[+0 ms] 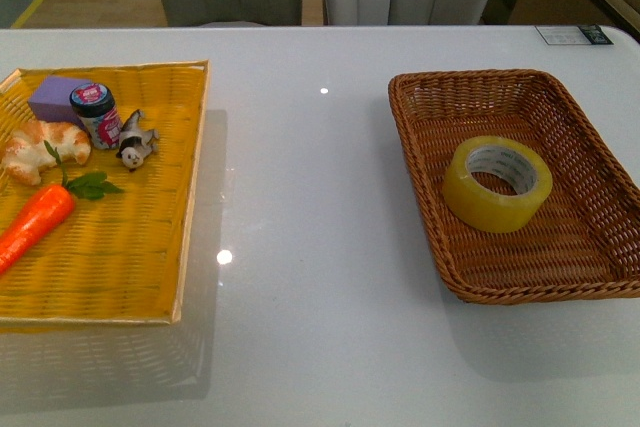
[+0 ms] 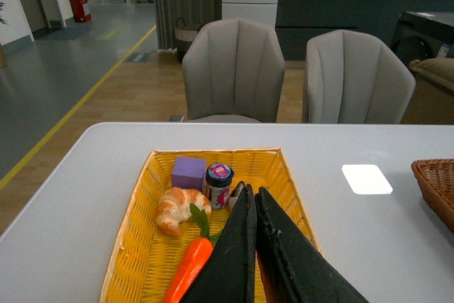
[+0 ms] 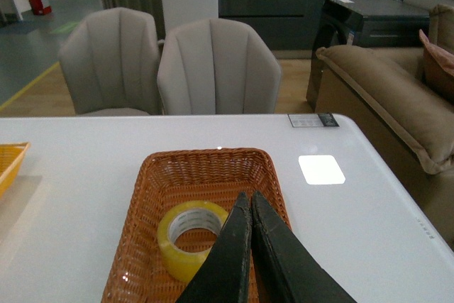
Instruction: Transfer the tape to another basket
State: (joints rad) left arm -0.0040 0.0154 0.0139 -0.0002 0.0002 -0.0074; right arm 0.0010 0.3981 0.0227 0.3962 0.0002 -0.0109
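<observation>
With the tape lying in the brown basket, the right gripper, fingers together short of it, must open, move forward and descend.

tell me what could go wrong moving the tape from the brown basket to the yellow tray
1. The right gripper is shut, short of the tape; brought to it like that, it may shove the roll, not grasp it.
2. The basket has raised walls that could catch a low lift.
3. The yellow tray is crowded at its far end; the near part looks safer.
</observation>
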